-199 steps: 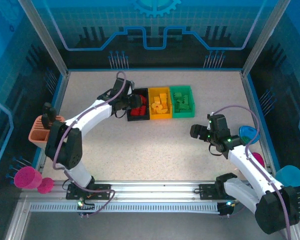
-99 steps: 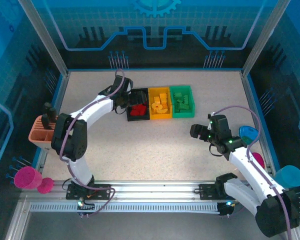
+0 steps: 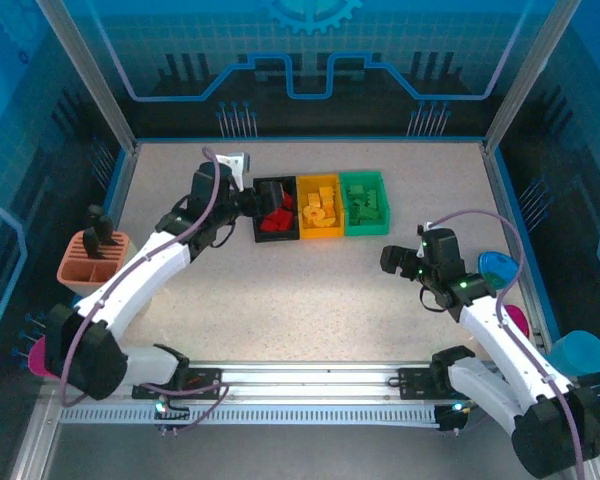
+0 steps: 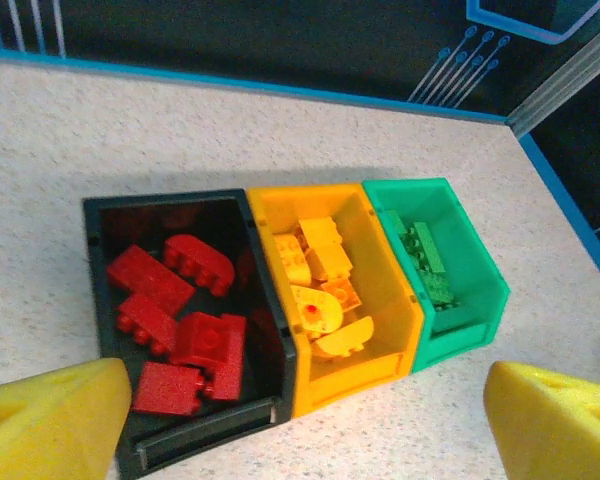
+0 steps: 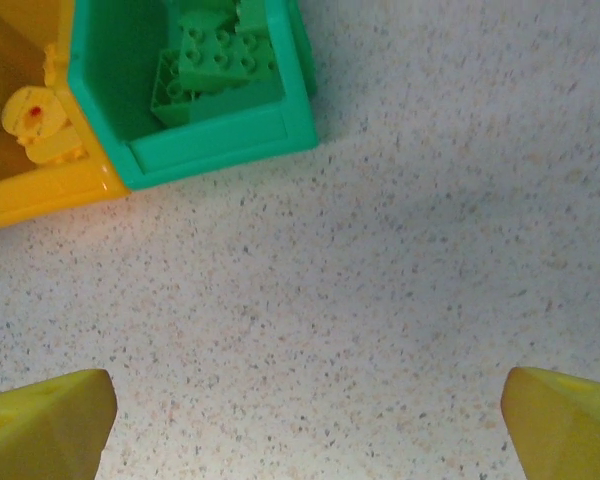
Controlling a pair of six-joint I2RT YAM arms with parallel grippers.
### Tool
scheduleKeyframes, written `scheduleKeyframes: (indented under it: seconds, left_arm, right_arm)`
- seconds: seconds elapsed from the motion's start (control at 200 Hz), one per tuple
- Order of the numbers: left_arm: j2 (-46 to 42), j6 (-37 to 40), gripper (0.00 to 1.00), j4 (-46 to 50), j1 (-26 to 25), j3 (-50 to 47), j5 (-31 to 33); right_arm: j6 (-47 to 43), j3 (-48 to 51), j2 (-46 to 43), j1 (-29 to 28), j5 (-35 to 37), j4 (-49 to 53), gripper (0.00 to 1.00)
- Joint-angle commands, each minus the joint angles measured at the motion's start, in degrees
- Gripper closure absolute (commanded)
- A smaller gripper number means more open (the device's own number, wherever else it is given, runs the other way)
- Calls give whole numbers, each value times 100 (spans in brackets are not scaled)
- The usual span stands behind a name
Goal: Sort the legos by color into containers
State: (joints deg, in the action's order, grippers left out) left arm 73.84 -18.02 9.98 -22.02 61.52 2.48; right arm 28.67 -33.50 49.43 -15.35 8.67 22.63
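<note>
Plastic sorting looks done, as far as I can see. Red toy bricks (image 4: 208,340), roughly 5, lie piled in the black rectangular open-top bin (image 4: 170,197). Yellow toy bricks (image 4: 315,310) are in the yellow rectangular bin (image 4: 305,192), and green toy bricks (image 4: 425,262) are in the green rectangular bin (image 4: 412,185).

The 3 bins stand touching in a row at the far middle of the speckled grey tabletop (image 5: 380,250), black on the left, yellow in the middle, green on the right. Every brick I can make out is in its matching bin, with no colour mixing visible. My read is that the only thing left is to park the arms.

Left gripper (image 4: 305,440): fingers spread wide with nothing between them. It hangs at the near-left side of the black bin, looking down on the row.

Right gripper (image 5: 302,425): also wide open and empty. It sits over bare tabletop, near and right of the green bin and well apart from it.

Changes from 1 s ago:
- The left gripper was over the black bin and hid part of it. It has now moved up, but still hides part of the bin from above.
- The left elbow has swung out toward the near left and the arm lies lower.
- The right arm is essentially unchanged.
- Bins and their contents have not shifted.
</note>
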Motion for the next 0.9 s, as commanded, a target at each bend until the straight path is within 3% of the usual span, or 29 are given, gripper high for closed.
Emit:
scheduleKeyframes:
  seconds: [0.0, 0.215, 0.35, 0.485, 0.585, 0.665, 0.896]
  left_arm:
    - [-478, 562, 1, -14, -78, -271, 854]
    - [-1290, 926, 1, -288, -143, -1036, 1512]
    - [-1720, 1005, 1, -432, -144, -1566, 2009]
    - [-1971, 590, 1, -57, -143, -1920, 2962]
    - [-2039, 1054, 1, -123, -145, -2328, 2863]
    - [-2039, 1023, 1, -40, -150, -2509, 3158]
    - [-2213, 1037, 1, -273, -159, -3191, 3716]
  right_arm:
    - [-382, -86, -411, -170, 275, -492, 0]
    - [-880, 523, -1270, -421, 587, -1428, 0]
    - [-1028, 746, -1583, -433, 810, -1393, 0]
    - [-838, 848, -1911, -419, 1443, -1068, 0]
    - [-1314, 1183, -2235, -407, 1098, -1305, 0]
    - [-1663, 1536, -2543, -407, 734, -1614, 0]
    - [-1357, 1768, -2859, -407, 1532, -1347, 0]
